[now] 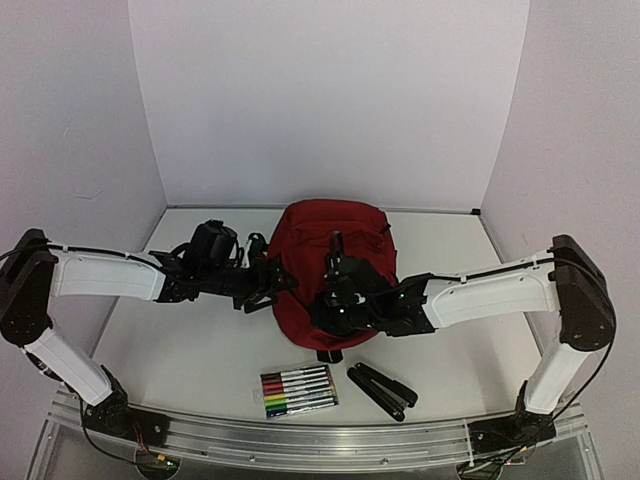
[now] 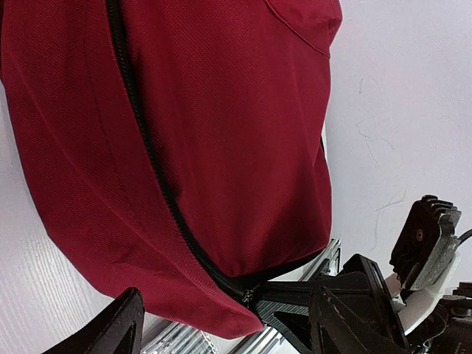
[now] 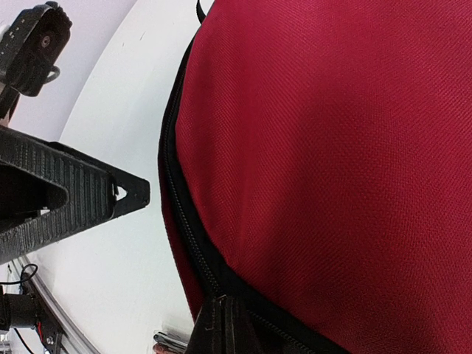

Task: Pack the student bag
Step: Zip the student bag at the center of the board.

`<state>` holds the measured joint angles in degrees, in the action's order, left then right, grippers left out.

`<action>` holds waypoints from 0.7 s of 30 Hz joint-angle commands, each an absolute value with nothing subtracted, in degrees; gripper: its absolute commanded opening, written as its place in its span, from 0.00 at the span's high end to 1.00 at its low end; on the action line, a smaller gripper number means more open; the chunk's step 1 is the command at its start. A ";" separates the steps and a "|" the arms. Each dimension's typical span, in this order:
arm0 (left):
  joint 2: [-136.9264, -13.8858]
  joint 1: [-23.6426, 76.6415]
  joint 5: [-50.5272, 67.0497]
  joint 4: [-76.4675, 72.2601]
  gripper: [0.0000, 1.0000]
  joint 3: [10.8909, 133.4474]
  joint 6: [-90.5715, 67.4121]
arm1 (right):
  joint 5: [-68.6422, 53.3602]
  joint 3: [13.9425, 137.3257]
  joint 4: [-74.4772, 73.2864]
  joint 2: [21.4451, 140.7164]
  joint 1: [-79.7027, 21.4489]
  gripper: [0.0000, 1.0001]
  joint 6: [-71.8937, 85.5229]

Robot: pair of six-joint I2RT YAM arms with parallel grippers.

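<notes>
Currently the student bag [image 1: 340,228] lies mid-counter [image 1: 200,340], toward the back wall. Left end effector [image 1: 270,278] sits at the bag's left edge, fingers [image 2: 110,332] spread wide, with the bag corner and zipper pull [image 2: 247,296] between them. Right end effector [image 1: 338,292] is over the bag's near part; I cannot tell its grip. Marker set [image 1: 298,390] lies near the front rail.

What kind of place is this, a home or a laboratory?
Most likely a robotics laboratory booth: plain white walls close in a white table, the left arm and the right arm stand on a metal rail, and props such as the student bag lie there.
</notes>
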<state>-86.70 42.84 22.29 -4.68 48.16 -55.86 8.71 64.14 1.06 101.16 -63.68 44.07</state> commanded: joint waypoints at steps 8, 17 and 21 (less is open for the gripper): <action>-90.81 44.21 22.12 -9.87 0.33 49.77 -57.49 | 9.32 66.04 2.69 101.66 -64.14 1.00 44.55; -94.35 44.13 20.32 -7.56 0.61 52.54 -55.95 | 9.33 65.83 2.71 101.35 -64.34 1.00 44.69; -94.37 43.84 18.66 -6.93 0.86 52.49 -55.31 | 9.58 65.46 2.64 100.55 -64.50 1.00 44.66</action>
